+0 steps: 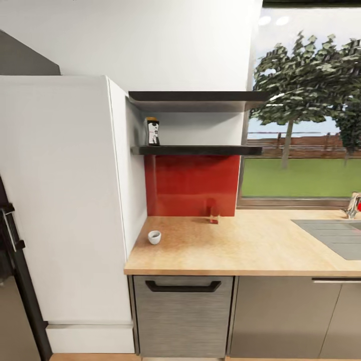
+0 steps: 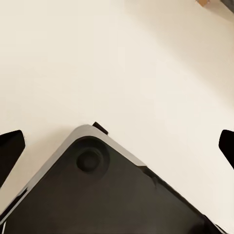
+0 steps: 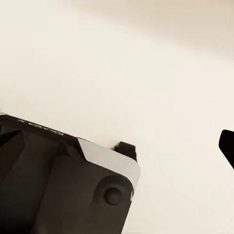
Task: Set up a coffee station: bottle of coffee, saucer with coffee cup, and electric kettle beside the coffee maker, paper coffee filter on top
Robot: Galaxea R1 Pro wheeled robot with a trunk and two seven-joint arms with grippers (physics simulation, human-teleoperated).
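**Coffee station barely begun: cup on the counter, jar on the shelf**

Nearest the robot, both wrist views look down past dark fingertips at a pale floor and a corner of its own dark base. The left gripper (image 2: pixel 117 144) has its fingertips far apart at opposite edges of the picture, so it is spread wide and holds nothing. Of the right gripper (image 3: pixel 117 141) just one fingertip is clearly seen, with bare floor beside it; whether it is spread or closed I cannot tell.

Ahead in the head view, a steel-fronted dishwasher (image 1: pixel 183 316) sits under the kitchen countertop (image 1: pixel 260 245). The coffee cup (image 1: pixel 154 237) stands alone on the worktop near its left end, just beside a tall white cabinet (image 1: pixel 60 200), with no saucer under it. Farther back, a small reddish bottle (image 1: pixel 214 213) stands against the red backsplash (image 1: pixel 193 183), and the sink (image 1: pixel 336 235) lies off to the right.

Farthest and highest, the bottle of coffee (image 1: pixel 152 131) stands at the left end of the kitchen shelf (image 1: pixel 198 150).

By my reading nearly everything is left: the jar must come down, and the cup needs its saucer. The other pieces need bringing to this stretch.
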